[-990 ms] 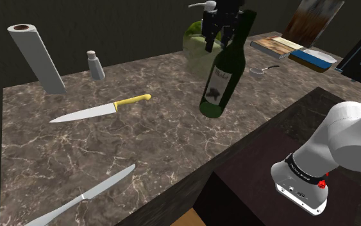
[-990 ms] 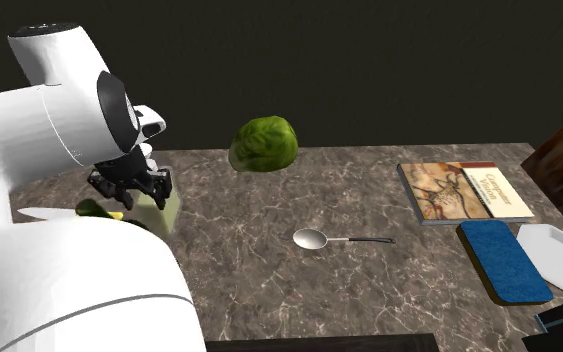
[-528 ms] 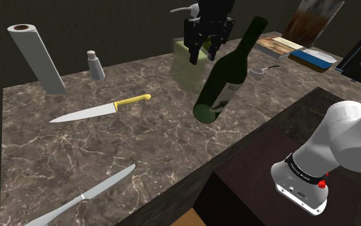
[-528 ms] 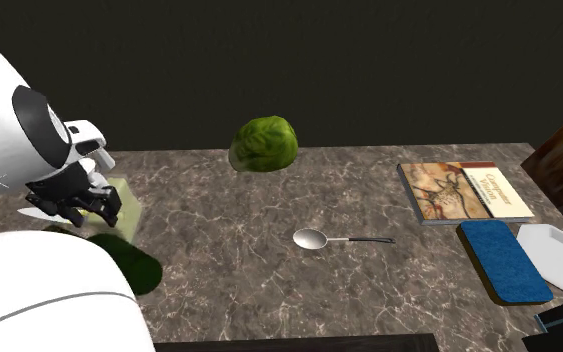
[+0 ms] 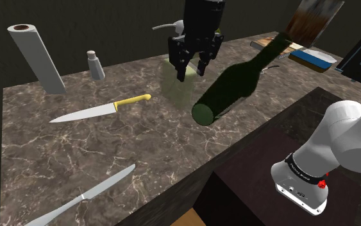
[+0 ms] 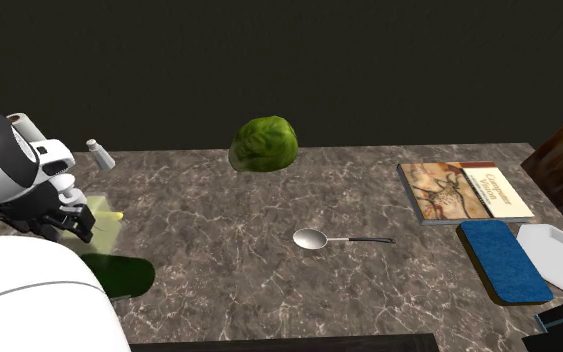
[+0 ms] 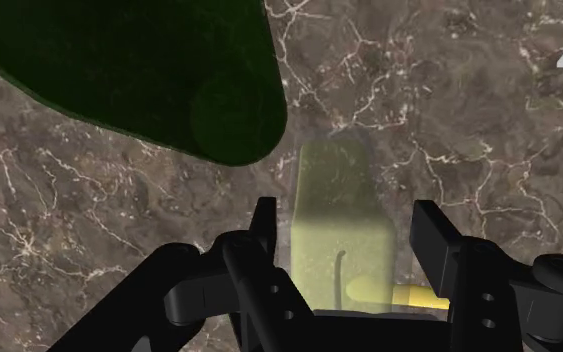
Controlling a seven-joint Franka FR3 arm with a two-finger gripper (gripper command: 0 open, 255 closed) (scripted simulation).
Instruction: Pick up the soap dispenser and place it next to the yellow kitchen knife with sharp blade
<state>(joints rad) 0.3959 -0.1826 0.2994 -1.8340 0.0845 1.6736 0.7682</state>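
A dark brown marbled counter sat under dim, dark walls and carried two knives, the yellow-handled knife and an all-metal knife, plus one far-leaning green bottle, one paper roll, one shaker, one cabbage and one spoon. The gripper pinched the pale yellow-green soap dispenser by its sides, clear of the counter, at the yellow-handled knife's two o'clock in the shoulder view. Its long axis stood near upright, with the spout aimed toward nine o'clock there.

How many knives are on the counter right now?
2. The yellow-handled knife lies in the middle of the counter; a grey knife lies near its front edge, at the shoulder view's lower left. The arm may hide others.
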